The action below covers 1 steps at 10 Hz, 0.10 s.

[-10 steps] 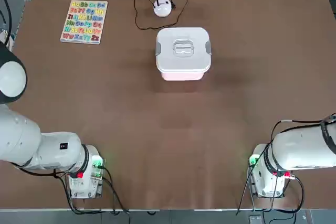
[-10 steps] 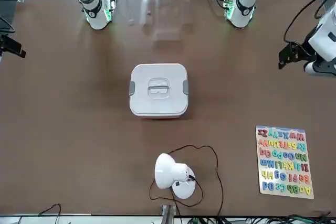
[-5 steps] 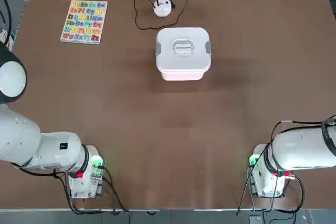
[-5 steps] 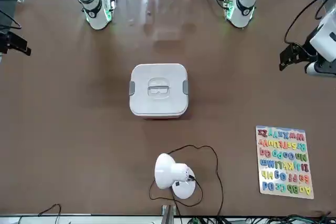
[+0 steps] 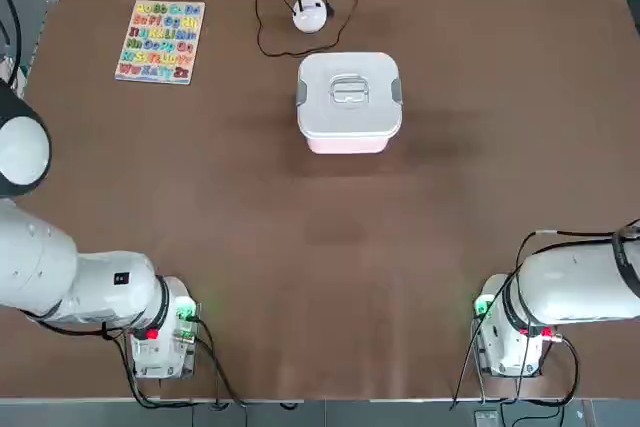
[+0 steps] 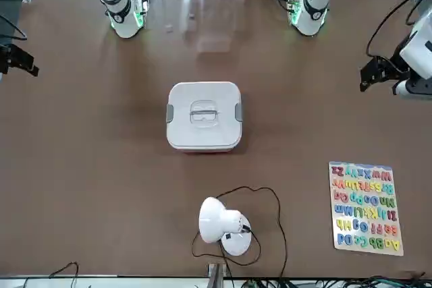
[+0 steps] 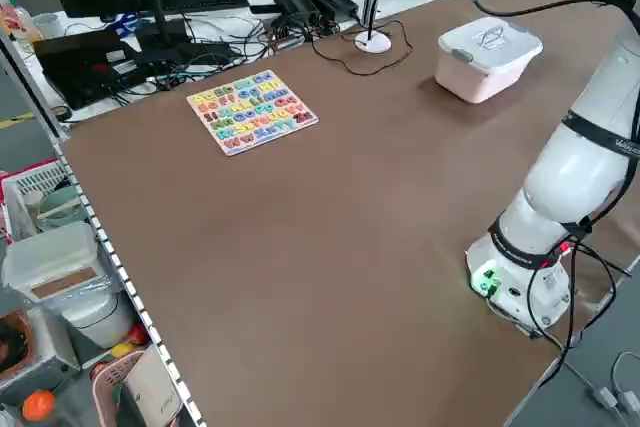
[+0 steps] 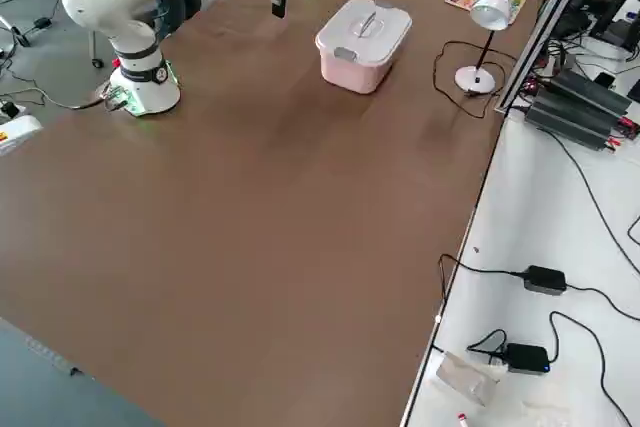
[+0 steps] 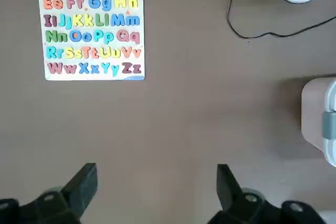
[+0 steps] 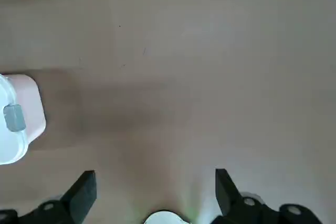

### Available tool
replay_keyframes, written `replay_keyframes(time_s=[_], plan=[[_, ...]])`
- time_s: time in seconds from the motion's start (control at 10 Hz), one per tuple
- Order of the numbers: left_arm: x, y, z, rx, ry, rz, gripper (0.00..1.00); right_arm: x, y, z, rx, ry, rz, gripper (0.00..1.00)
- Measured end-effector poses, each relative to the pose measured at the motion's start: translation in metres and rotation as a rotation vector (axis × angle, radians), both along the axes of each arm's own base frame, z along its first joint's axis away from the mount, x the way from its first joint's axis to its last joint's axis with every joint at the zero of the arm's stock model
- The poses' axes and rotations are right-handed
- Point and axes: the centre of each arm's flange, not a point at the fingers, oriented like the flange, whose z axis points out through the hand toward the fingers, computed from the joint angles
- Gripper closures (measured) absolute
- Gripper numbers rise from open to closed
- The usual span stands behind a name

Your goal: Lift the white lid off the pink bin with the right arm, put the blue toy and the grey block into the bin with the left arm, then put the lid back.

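Note:
The white lid (image 5: 349,92) sits closed on the pink bin (image 5: 348,144) at the table's far middle; from the front, the lid (image 6: 204,112) covers nearly all of the bin. My left gripper (image 6: 379,72) hangs open over the table's left edge, well away from the bin. In its wrist view the left gripper (image 9: 156,187) is empty above bare table. My right gripper (image 6: 19,62) hangs open at the opposite edge. The right gripper (image 10: 155,192) holds nothing, with the bin (image 10: 29,111) off to one side. The blue toy and grey block are out of view.
An alphabet puzzle board (image 5: 160,40) lies at the far left. A small white desk lamp (image 5: 310,14) with a black cable stands just behind the bin. Both arm bases (image 5: 160,337) (image 5: 508,335) stand at the near edge. Cables and gear line the far edge.
Both grippers have drifted very slightly at the table's sides. The lid and bin have not moved.

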Motion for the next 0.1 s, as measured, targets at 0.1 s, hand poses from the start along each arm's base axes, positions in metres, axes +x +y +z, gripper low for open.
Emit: replay_keyframes(time_s=[0.1], plan=[[0.0,0.0,0.0001,0.0,0.0,0.0,0.0,0.0,0.0003,0.0,0.0,0.0,0.001,0.0]])
